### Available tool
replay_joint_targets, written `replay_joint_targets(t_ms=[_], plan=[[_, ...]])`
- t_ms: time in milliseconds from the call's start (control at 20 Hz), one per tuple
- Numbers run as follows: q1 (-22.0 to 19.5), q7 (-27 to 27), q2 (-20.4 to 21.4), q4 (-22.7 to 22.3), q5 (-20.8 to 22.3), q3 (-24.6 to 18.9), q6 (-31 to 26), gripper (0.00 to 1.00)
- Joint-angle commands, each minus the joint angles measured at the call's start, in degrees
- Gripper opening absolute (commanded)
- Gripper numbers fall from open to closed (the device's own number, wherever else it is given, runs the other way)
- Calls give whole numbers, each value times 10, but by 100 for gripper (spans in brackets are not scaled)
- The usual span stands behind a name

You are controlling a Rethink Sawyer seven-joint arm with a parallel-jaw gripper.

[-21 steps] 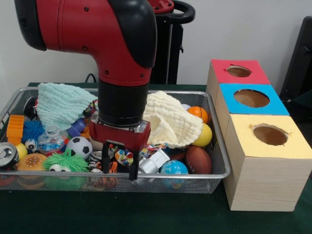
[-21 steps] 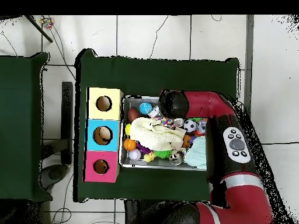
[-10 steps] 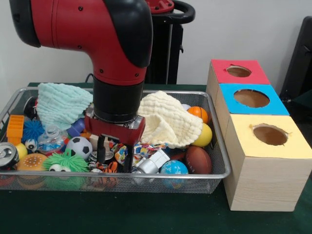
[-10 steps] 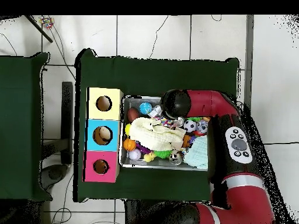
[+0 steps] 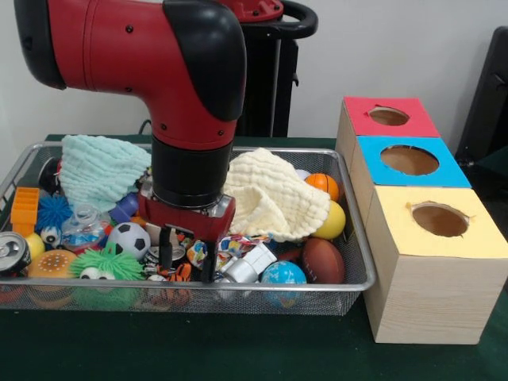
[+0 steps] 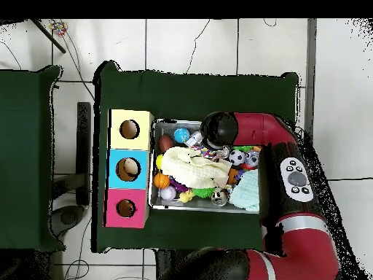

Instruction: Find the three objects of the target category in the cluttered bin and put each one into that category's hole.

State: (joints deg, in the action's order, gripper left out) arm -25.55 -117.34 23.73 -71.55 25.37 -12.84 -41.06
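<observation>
My gripper (image 5: pixel 186 259) is open, its two black fingers pointing down into the clutter at the front middle of the wire bin (image 5: pixel 349 238). One finger stands by a soccer ball (image 5: pixel 128 238), the other by a small silver-white object (image 5: pixel 248 262). Colourful small toys (image 5: pixel 198 254) lie between the fingers. Other balls lie to the right: a globe ball (image 5: pixel 282 274), a brown football (image 5: pixel 323 259), a yellow ball (image 5: pixel 333 221) and a basketball (image 5: pixel 321 185). In the overhead view the arm's wrist (image 6: pixel 218 130) hides the gripper.
Three boxes with holes stand right of the bin: red (image 5: pixel 389 117), blue (image 5: pixel 409 160), yellow (image 5: pixel 439 221). A cream cloth (image 5: pixel 274 194) and a mint cloth (image 5: pixel 99 167) cover the back of the bin. A green fuzzy toy (image 5: pixel 99 266), burger (image 5: pixel 51 263) and can (image 5: pixel 12 252) sit front left.
The gripper has shifted left and stayed at about the same height, moving off the bin's front rim. It stays open; nothing has been taken hold of.
</observation>
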Motion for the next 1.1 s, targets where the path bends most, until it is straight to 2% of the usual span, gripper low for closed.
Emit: replay_joint_targets(t_ms=[50,300,600,700,900,1000,1100], plan=[[-12,70,-57,13,24,-22,-8,100],[-5,53,-53,4,41,-10,24,100],[12,40,-48,22,52,8,14,100],[19,44,-45,33,67,17,17,100],[11,105,-37,47,80,3,-7,100],[-4,132,-49,53,75,-21,-6,100],[-36,231,-70,60,71,-80,-14,100]])
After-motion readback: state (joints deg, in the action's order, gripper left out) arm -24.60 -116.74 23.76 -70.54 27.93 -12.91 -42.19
